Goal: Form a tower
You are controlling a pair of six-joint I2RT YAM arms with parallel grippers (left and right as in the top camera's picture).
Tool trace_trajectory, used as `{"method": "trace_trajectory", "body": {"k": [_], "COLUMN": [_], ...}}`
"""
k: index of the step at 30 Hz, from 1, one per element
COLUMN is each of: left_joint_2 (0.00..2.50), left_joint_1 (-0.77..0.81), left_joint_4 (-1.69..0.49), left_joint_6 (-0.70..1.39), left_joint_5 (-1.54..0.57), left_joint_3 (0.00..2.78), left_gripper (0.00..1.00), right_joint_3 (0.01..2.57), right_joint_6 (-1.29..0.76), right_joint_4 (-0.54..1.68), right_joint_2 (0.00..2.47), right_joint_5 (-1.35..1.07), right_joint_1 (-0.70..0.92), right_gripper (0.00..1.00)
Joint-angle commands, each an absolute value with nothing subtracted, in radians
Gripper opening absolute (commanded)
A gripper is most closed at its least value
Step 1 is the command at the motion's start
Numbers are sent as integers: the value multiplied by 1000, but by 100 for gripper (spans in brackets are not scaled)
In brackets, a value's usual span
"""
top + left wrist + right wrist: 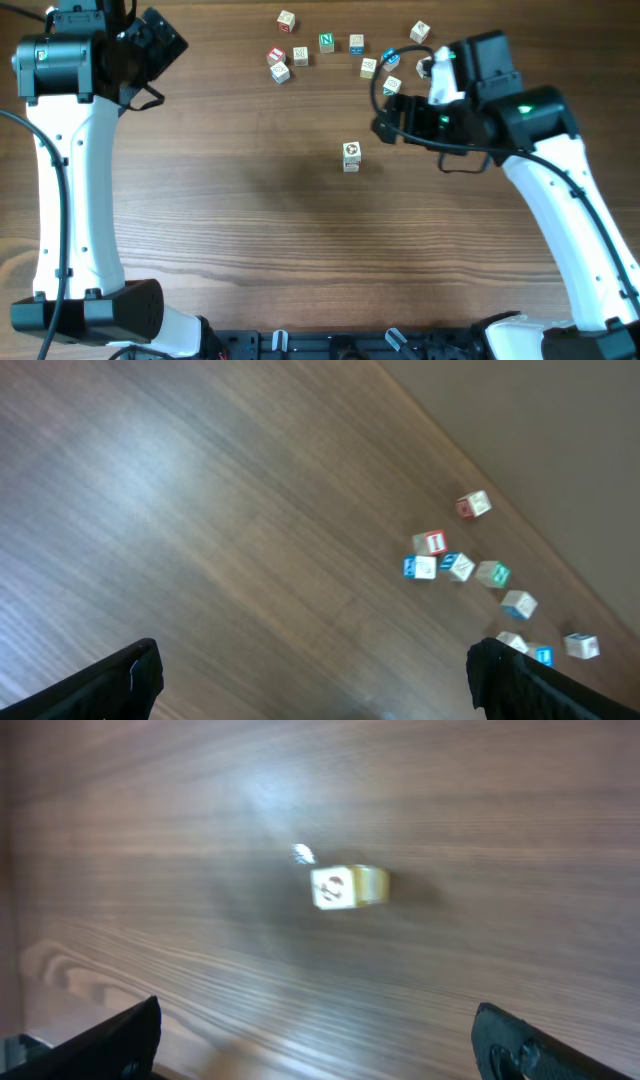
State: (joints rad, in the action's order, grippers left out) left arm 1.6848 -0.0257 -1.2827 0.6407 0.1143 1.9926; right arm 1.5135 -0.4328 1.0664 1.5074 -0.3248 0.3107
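Observation:
The tower (351, 155) is a short narrow stack of pale wooden cubes standing alone mid-table; how many cubes it holds I cannot tell. The right wrist view shows the tower (347, 886) ahead of the fingers, well apart from them. My right gripper (386, 114) hovers just right of the stack, open and empty, and the right wrist view shows that gripper (315, 1032) with its jaws wide over bare wood. My left gripper (160, 40) is far off at the back left, open and empty. In its own view the left gripper (315, 672) holds nothing.
Several loose letter cubes (327, 42) lie scattered along the table's back edge, one cube (392, 87) close behind my right gripper. The same loose cubes (460, 566) appear at the right of the left wrist view, near the table edge (520, 530).

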Motion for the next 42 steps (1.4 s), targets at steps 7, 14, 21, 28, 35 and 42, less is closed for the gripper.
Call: {"method": "trace_trajectory", "body": {"k": [7,14,21,28,35,42], "left_joint_2": [1683,1683,1683,1683,1683,1683], "left_joint_1": [-31,-31,-31,-31,-31,-31], "left_joint_4": [-1299,-1299,-1299,-1299,-1299,-1299], "left_joint_6": [632,632,632,632,632,632], "left_joint_5": [131,131,131,131,132,131], "left_joint_3": [1993,1993,1993,1993,1993,1993], "left_gripper": [100,100,100,100,100,100], "right_joint_3": [1757,2048,1971,1967,1855,1850], "right_joint_6": [-494,-471,-393,-422,-456,-474], "right_joint_4": [1145,1399,1271,1269,1208,1175], "right_joint_2": [1829,2094,2152,2252,2269,2269], "right_joint_5": [-144,-73,-126,-126,-112,-112], "right_joint_1": [451,453,503,529,531,531], "right_gripper": [99,100,100,100,100,100]}}
